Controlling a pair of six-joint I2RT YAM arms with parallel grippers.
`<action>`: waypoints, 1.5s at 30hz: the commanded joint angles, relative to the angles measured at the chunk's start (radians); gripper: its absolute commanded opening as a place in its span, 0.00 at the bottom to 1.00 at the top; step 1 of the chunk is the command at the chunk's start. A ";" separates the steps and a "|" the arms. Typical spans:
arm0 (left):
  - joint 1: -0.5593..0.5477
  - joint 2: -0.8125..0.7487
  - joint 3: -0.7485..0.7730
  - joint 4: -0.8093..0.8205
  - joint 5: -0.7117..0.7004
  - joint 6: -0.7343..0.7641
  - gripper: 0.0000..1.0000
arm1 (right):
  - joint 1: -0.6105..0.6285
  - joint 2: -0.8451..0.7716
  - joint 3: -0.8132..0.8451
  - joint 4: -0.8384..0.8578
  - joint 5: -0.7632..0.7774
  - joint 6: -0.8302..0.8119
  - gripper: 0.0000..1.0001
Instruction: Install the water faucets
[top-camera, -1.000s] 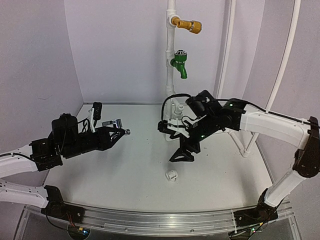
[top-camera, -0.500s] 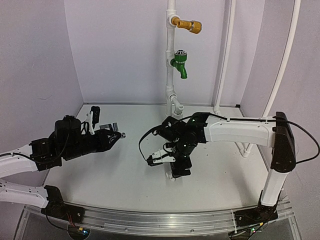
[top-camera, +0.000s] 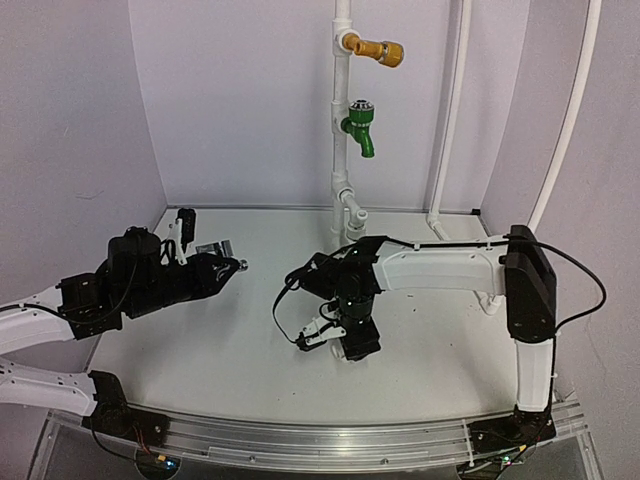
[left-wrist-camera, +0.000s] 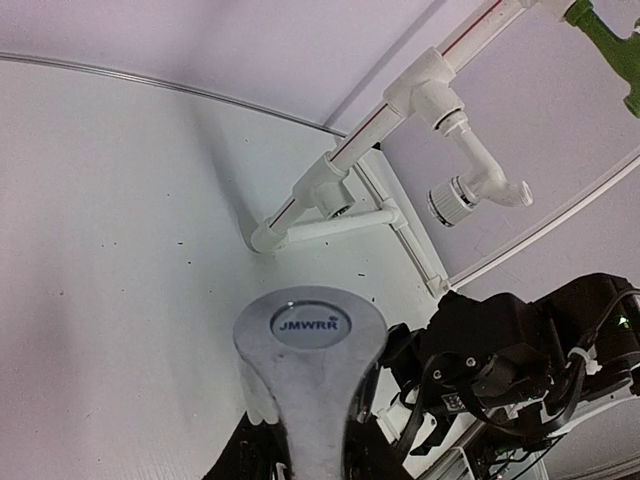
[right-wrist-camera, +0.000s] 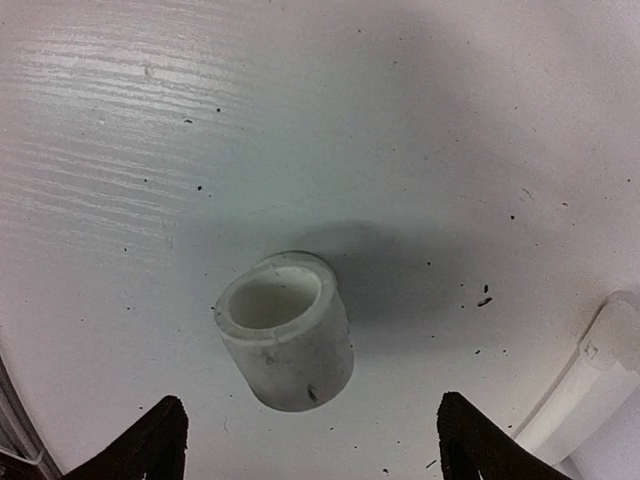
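My left gripper (top-camera: 212, 266) is shut on the silver metal tap (top-camera: 226, 249) and holds it above the table at the left. In the left wrist view the tap's lever handle (left-wrist-camera: 309, 352), marked JMWRR, rises from between my jaws (left-wrist-camera: 310, 462). My right gripper (top-camera: 352, 340) points straight down at the table's front middle and hides the white fitting in the top view. The right wrist view shows the white fitting (right-wrist-camera: 289, 334) lying tilted on the table, its round socket facing up-left. It lies between and just beyond my open right gripper (right-wrist-camera: 320, 445), and neither fingertip (right-wrist-camera: 166, 436) touches it.
A white upright pipe (top-camera: 342, 120) at the back carries a yellow-brass tap (top-camera: 378, 50) and a green tap (top-camera: 360, 130). Low on it is a white tap, and below that a tee with a free threaded socket (left-wrist-camera: 446, 203). Slanted white pipes (top-camera: 452, 110) stand at the back right. Lilac walls close in the table.
My right arm has swung from beside the upright pipe forward and down over the white fitting, its jaws narrowing a little. The left arm has barely shifted and still grips the tap.
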 joint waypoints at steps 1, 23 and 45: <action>0.004 -0.014 0.045 0.029 -0.029 -0.001 0.00 | 0.015 0.038 0.037 -0.033 -0.002 -0.005 0.77; 0.004 -0.023 0.016 0.054 -0.028 -0.007 0.00 | 0.017 0.100 -0.018 0.080 0.056 0.017 0.55; 0.005 0.020 0.066 0.044 0.057 0.011 0.00 | 0.016 -0.083 -0.013 0.112 -0.013 -0.013 0.11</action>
